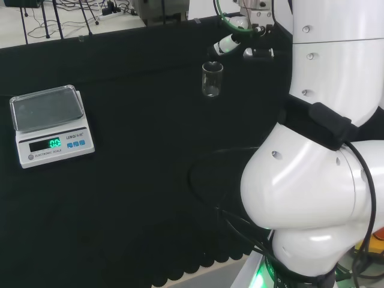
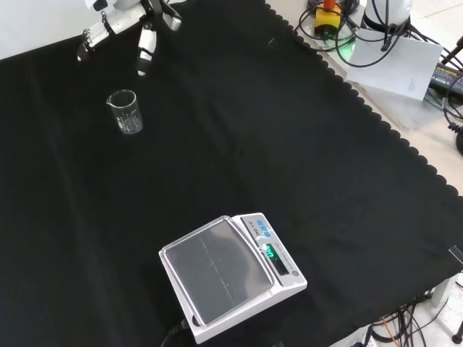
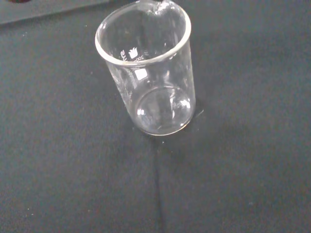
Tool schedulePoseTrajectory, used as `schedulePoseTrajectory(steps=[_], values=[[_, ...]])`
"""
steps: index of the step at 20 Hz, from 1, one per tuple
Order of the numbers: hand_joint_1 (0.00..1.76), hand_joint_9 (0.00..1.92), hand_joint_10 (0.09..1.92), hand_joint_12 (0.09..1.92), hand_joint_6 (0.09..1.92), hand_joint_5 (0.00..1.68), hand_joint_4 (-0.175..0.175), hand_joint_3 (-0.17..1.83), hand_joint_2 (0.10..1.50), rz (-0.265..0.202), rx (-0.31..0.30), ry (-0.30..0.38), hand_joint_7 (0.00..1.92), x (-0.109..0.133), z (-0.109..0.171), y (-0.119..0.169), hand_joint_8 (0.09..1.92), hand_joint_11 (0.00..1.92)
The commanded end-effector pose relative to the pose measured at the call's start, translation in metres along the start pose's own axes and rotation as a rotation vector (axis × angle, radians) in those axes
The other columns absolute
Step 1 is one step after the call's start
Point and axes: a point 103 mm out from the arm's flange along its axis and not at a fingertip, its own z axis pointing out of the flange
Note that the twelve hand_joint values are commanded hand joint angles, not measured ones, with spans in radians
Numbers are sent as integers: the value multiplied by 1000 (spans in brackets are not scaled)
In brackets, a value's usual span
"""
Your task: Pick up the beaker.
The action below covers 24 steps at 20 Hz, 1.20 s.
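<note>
Close under your wrist camera stands the beaker (image 3: 148, 73), clear glass, upright on the black cloth (image 3: 243, 184), with white printed marks on its wall and nothing inside that you can see. Your hand (image 2: 119, 25) hangs above and just beyond it in the front view, fingers (image 2: 145, 50) straight and spread, holding nothing. Well away from the hand sits a white scale (image 2: 231, 278) with a grey pan and lit green digits.
</note>
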Motion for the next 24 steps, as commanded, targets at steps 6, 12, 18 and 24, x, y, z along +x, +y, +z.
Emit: schedulePoseTrajectory(steps=[6,12,18,24], values=[[555,0,664,1093,87,0,76,-13,835,-16,42,19,0,12,31,21,240,0],[555,0,665,1093,87,0,77,-13,835,-27,61,23,0,13,45,29,236,0],[556,0,666,1094,87,0,78,-12,836,-18,75,19,0,10,50,34,232,0],[556,0,667,1093,87,0,78,-12,836,-17,92,33,0,1,58,37,230,0]])
